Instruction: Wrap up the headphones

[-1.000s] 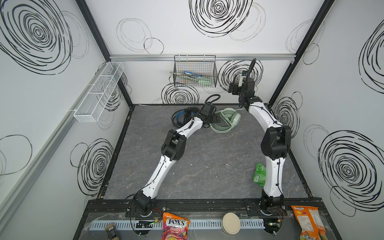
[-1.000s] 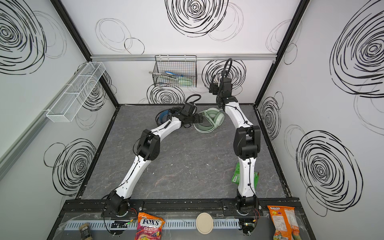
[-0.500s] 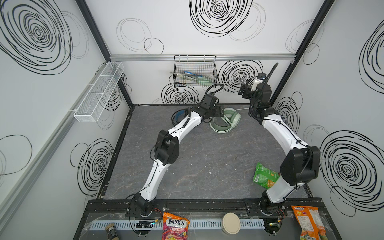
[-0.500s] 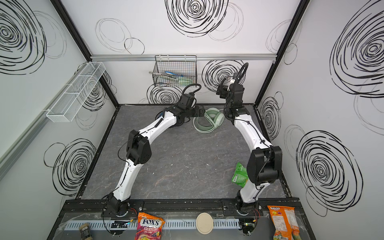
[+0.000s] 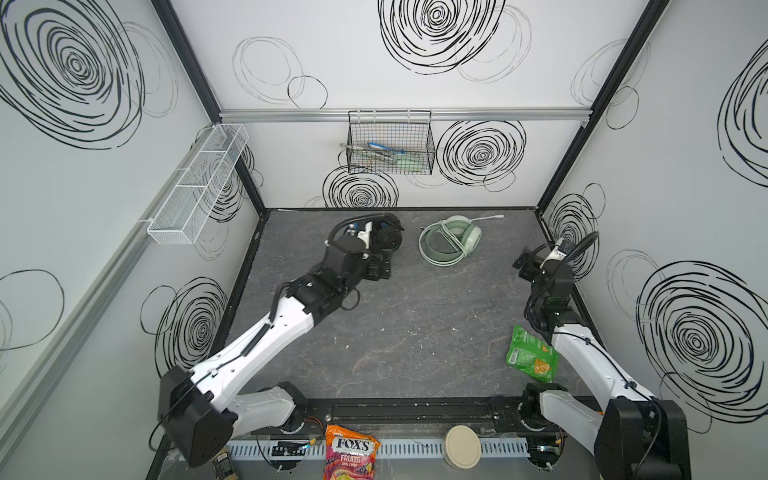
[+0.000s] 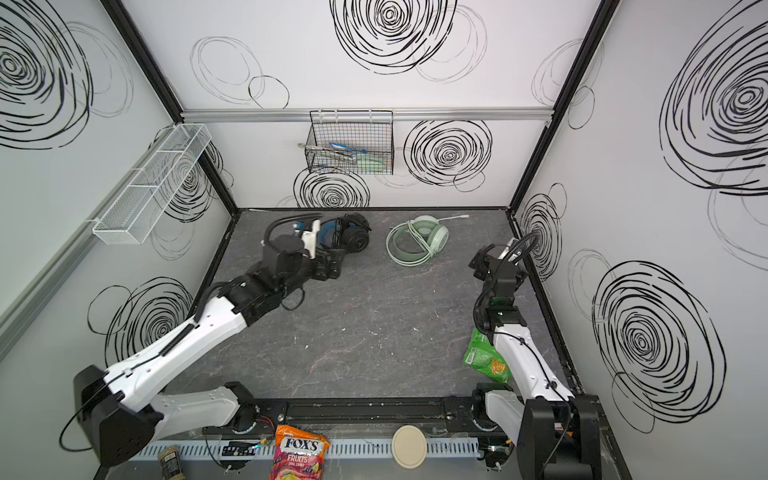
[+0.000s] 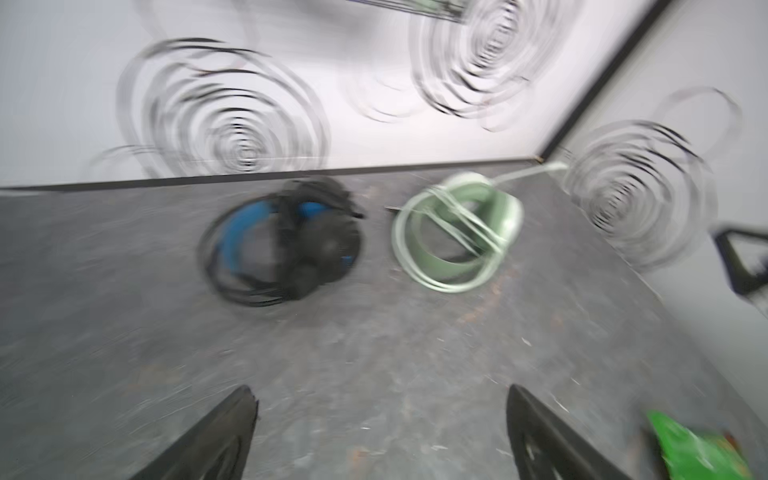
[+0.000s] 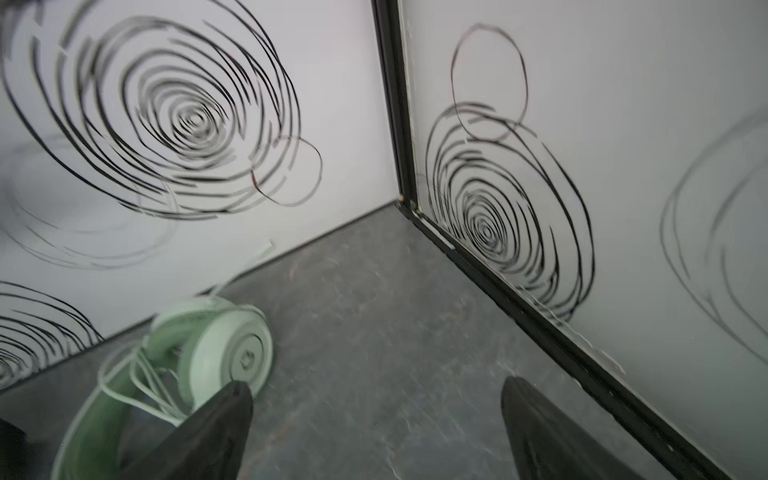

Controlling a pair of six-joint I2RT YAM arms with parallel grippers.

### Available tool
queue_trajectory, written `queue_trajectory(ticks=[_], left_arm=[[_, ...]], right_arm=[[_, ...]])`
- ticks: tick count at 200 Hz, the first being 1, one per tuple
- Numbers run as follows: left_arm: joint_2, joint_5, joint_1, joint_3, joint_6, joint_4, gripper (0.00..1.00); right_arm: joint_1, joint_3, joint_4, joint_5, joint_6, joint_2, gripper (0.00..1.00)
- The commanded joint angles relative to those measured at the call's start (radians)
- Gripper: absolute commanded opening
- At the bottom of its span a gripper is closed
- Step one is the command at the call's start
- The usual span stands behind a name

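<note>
Both headphones lie near the back wall. The black headphones [image 5: 390,237] [image 6: 354,237] [image 7: 291,241], with a blue headband, have their black cable looped round them. To their right, the mint-green headphones [image 5: 452,243] [image 6: 417,242] [image 7: 457,235] [image 8: 216,349] carry pale cable turns across the band, with the plug end [image 5: 494,217] sticking out. My left gripper [image 5: 377,269] [image 6: 329,270] [image 7: 380,390] hovers open just in front of the black pair and holds nothing. My right gripper [image 5: 524,266] [image 6: 480,262] [image 8: 376,384] is open and empty by the right wall, apart from the green pair.
A green snack bag [image 5: 530,353] [image 6: 484,358] lies on the mat beside the right arm. On the back wall hangs a black wire basket [image 5: 390,145], and a white mesh rack [image 5: 199,183] is on the left wall. A Fox's candy bag [image 5: 351,451] and a round lid [image 5: 461,446] sit at the front rail.
Both arms have drawn back from the headphones. The left gripper pulled toward the front left, the right arm swung out and down toward the right wall. The headphones stayed put.
</note>
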Motion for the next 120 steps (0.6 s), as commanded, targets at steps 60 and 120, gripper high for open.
queue_trajectory(ticks=[60,120], left_arm=[[-0.130,-0.349,0.249,-0.793,0.300,1.142,0.96],[0.286,-0.186,0.324,-0.784,0.403,1.553,0.96]], right_arm=[[0.021,-0.094,0.316,-0.323,-0.212,0.301,0.97],[-0.004,-0.099,0.368,-0.361,-0.253,0.311,0.97]])
